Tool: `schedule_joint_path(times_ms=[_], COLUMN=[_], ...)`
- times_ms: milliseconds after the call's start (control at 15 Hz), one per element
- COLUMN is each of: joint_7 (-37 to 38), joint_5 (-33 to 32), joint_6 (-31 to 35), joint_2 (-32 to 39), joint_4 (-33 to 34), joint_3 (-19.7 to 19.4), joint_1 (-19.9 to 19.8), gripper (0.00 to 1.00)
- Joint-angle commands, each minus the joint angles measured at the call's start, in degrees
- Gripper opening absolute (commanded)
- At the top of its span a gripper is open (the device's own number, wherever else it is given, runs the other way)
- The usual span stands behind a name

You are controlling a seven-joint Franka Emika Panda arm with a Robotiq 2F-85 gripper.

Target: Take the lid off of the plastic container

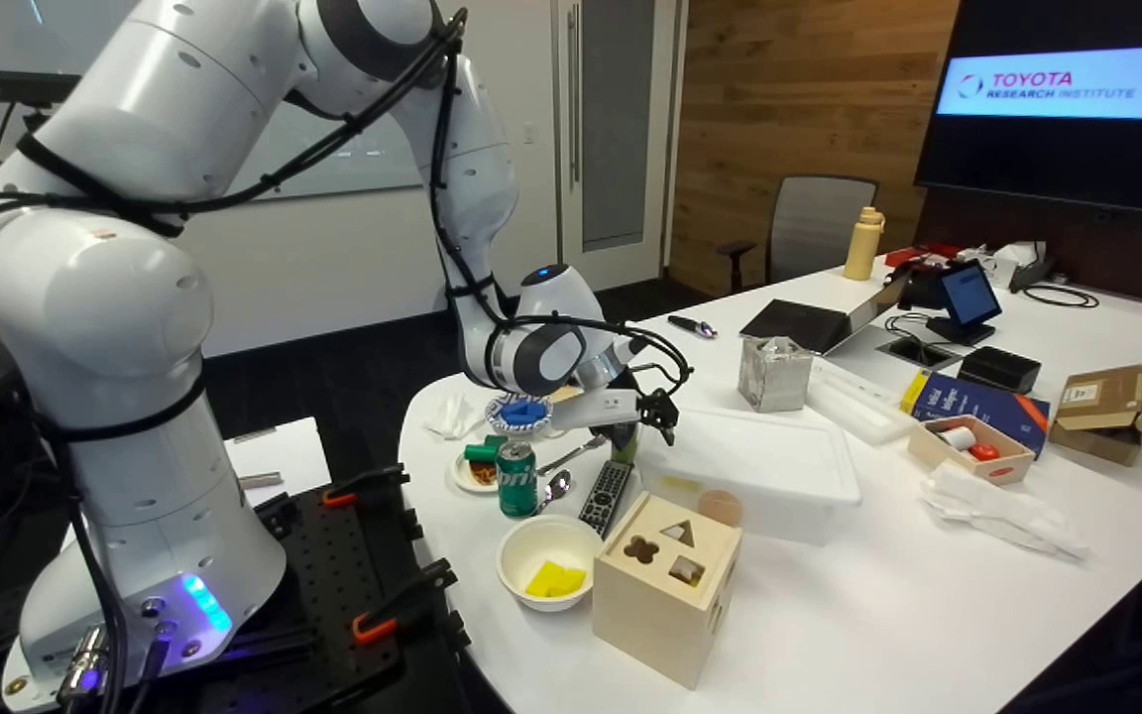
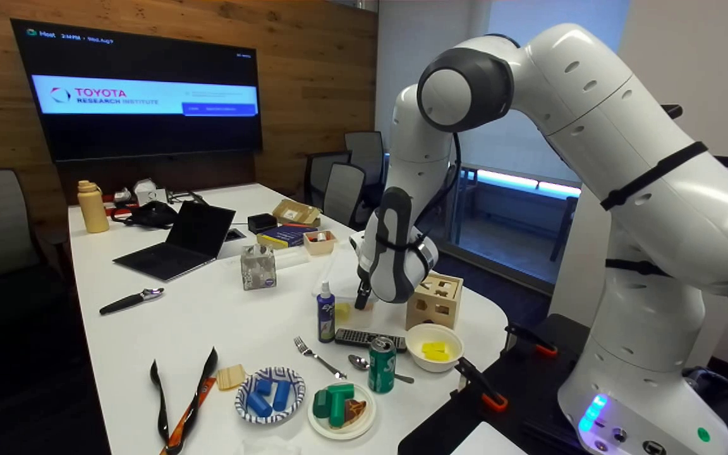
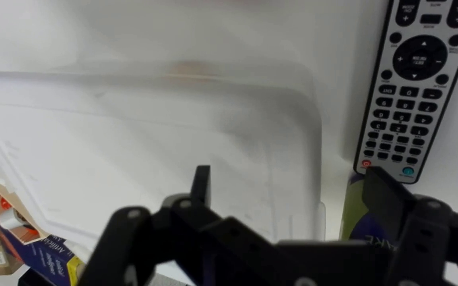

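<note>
The white translucent lid (image 1: 769,451) lies flat on top of the plastic container (image 1: 789,521). In an exterior view the lid (image 2: 342,268) and container (image 2: 346,311) are partly hidden behind the arm and a spray bottle. In the wrist view the lid (image 3: 133,155) fills the left and middle. My gripper (image 3: 288,171) is open and holds nothing. Its left finger shows over the lid, its right finger past the lid's side edge, over the spray bottle. The edge and a small tab lie between the fingers. In an exterior view the gripper (image 1: 655,416) is at the container's near-arm end.
The spray bottle (image 2: 326,316) stands close beside the container's end. A remote (image 1: 606,496) lies next to it. A wooden box (image 1: 665,585), a white bowl (image 1: 571,540) and a green can (image 1: 517,481) stand nearby. A tissue box (image 1: 774,375) stands behind the container.
</note>
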Motion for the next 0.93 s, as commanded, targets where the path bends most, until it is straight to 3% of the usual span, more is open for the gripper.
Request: schedule_joint_path(times_ms=[0, 333, 600, 867], joint_7=[1.9, 2.1, 2.4, 2.2], joint_5=[-2.5, -5.0, -9.6, -14.7], joint_6=[-1.4, -3.0, -8.1, -21.0], joint_2=[1.2, 0.5, -2.1, -6.3], joint_4=[2.4, 3.4, 4.7, 6.9], joint_3=[0.8, 2.8, 8.3, 18.8], joint_1=[-1.9, -5.0, -11.8, -23.9], gripper=[0.65, 0.28, 0.16, 0.11])
